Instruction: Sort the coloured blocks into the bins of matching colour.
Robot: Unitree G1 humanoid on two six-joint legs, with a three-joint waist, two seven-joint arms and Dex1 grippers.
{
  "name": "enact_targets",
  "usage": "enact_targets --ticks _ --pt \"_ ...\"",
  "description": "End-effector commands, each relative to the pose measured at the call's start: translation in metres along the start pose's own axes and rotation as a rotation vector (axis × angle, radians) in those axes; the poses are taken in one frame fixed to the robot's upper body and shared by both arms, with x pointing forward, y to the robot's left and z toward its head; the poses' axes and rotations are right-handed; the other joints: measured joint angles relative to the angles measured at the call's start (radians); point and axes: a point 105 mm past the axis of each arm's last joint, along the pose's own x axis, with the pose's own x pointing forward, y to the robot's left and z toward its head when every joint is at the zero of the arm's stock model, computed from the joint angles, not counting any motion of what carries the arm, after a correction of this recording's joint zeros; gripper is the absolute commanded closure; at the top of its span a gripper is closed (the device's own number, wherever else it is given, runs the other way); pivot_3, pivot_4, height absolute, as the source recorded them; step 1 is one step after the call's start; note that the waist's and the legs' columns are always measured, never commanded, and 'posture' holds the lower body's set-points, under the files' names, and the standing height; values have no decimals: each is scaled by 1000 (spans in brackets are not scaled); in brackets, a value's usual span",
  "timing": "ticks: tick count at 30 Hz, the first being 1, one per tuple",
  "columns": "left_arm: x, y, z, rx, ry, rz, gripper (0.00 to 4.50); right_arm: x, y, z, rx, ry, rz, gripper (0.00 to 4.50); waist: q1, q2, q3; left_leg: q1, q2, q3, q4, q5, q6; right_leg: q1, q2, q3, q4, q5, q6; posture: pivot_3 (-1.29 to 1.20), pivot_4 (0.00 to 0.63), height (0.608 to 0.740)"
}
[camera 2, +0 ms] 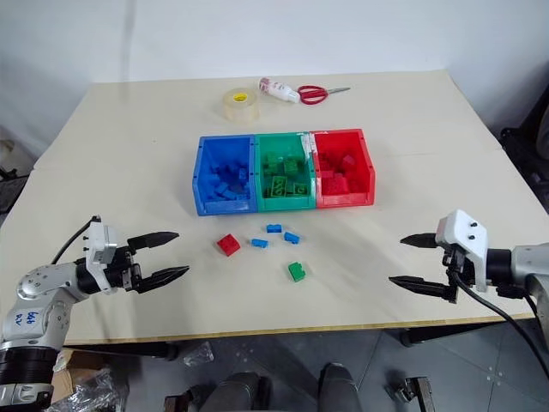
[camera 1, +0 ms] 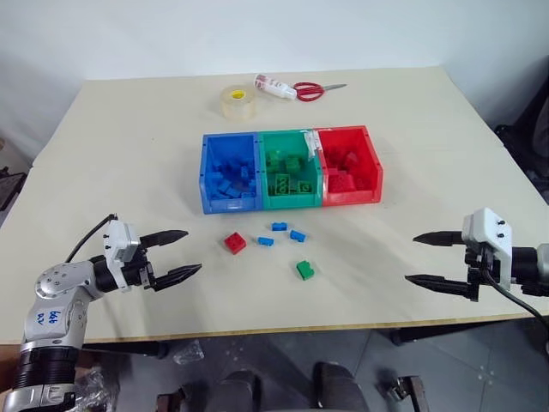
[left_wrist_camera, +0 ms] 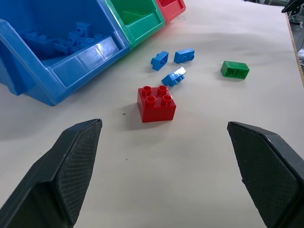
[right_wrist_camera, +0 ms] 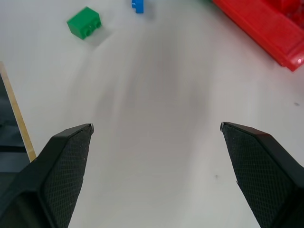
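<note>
Three joined bins sit mid-table: blue (camera 1: 210, 184), green (camera 1: 290, 202), red (camera 1: 371, 167), each holding several blocks of its own colour. In front of them lie loose blocks: a red one (camera 1: 234, 243), three small blue ones (camera 1: 279, 227) (camera 1: 298, 235) (camera 1: 265, 241) and a green one (camera 1: 304, 270). My left gripper (camera 1: 184, 254) is open at the near left, pointing toward the red block (left_wrist_camera: 156, 102). Over the near right edge my right gripper (camera 1: 416, 258) hangs open and empty, the green block (right_wrist_camera: 84, 22) ahead of it.
At the far side of the table (camera 1: 129, 137) are a roll of clear tape (camera 1: 238, 101), a white tube (camera 1: 273, 87) and red-handled scissors (camera 1: 310, 90). Bare table lies on both sides of the bins.
</note>
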Motion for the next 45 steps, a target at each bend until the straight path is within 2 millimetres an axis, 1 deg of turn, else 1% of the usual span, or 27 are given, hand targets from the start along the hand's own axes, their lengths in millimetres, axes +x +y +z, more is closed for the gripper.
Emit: enact_targets --ticks 1,4,6,7,8,9,12,15,18,22,25,28,30,31,33,34,37,41,43,45 --pt "-4 5 8 38 -11 15 0 14 7 21 -60 -35 44 14 1 0 0 0 0 0 0 0 0 0 0 0 0 0 0 0 150 740" --pt "0 4 11 44 -20 9 0 41 20 30 -94 -42 141 14 0 -1 0 0 1 0 0 0 0 0 0 0 -1 0 0 0 150 740" --pt "2 4 12 47 -27 6 0 55 24 34 -110 -44 179 14 0 -1 0 0 0 -1 0 0 0 0 0 0 -1 0 0 0 150 740" --pt "3 3 13 48 -31 5 0 66 27 39 -123 -55 206 14 0 -1 0 0 0 -1 0 0 0 0 0 0 -1 0 0 0 150 740" --pt "4 2 13 49 -34 4 0 74 28 42 -132 -61 223 14 0 -1 0 0 0 -1 0 0 0 0 0 0 -1 0 0 0 150 740" --pt "5 0 13 49 -37 2 0 87 30 46 -140 -73 244 14 1 -1 0 0 -1 -1 0 0 0 0 0 0 -1 0 0 0 150 740" --pt "6 -4 14 49 -46 4 0 113 34 50 -163 -79 294 14 -1 -1 1 0 0 -1 0 0 0 0 0 -1 -1 0 0 0 150 740" --pt "6 -7 15 48 -55 15 0 130 40 48 -181 -67 351 14 1 -1 1 -1 -1 -2 0 0 0 -1 0 -1 0 0 0 0 150 740" --pt "5 -11 13 41 -55 25 0 145 49 42 -205 -39 417 14 -1 -1 1 -1 -1 -2 0 0 0 -1 0 -1 0 0 0 0 150 740" --pt "5 -13 13 38 -59 41 0 157 52 38 -219 -21 453 14 -3 -1 1 -1 -1 -2 0 0 0 -1 0 -1 1 0 0 0 150 740" --pt "4 -14 14 39 -64 54 0 161 52 36 -223 -16 464 623 -3 -1 0 0 -1 -2 0 0 0 -1 0 -1 1 0 0 0 150 740" --pt "2 -15 12 36 -62 63 0 162 50 37 -215 -24 461 1624 -3 -1 0 0 -1 -2 0 0 0 -1 0 -1 1 0 0 0 150 740" --pt "1 -16 12 35 -61 67 0 161 49 39 -217 -36 454 2368 -3 -1 0 0 -1 -2 0 0 0 -1 0 -1 1 0 0 0 150 740" --pt "1 -16 12 34 -61 69 0 161 49 41 -221 -46 450 2813 -3 -1 0 0 -1 -2 0 0 0 -1 0 -1 1 0 0 0 150 740" --pt "1 -16 12 34 -60 71 0 159 48 46 -227 -65 445 2891 -2 -1 0 0 -1 -2 0 0 0 -1 0 -1 1 0 0 0 150 740" --pt "1 -16 12 34 -60 72 0 158 47 51 -228 -81 437 2891 -2 -1 0 0 -1 -2 0 0 0 -1 0 -1 1 0 0 0 150 740" --pt "1 -15 12 34 -61 74 0 154 35 77 -220 -171 375 2891 -3 -1 0 0 -1 -2 0 0 0 -1 0 -1 1 0 0 0 150 740" --pt "3 -14 12 35 -63 67 0 157 -4 121 -228 -284 187 2891 -12 -1 0 -1 -1 -2 0 0 -1 -2 1 -1 1 0 0 0 150 740" --pt "5 -13 13 36 -66 64 0 159 -22 140 -239 -334 109 2891 -16 -1 0 0 0 -2 0 0 -1 -2 1 -1 2 0 0 0 150 740" --pt "7 -13 13 38 -69 60 0 162 -39 153 -238 -362 36 2891 -20 -1 0 0 -1 -3 -1 0 -1 -2 1 -1 3 0 0 0 150 740"
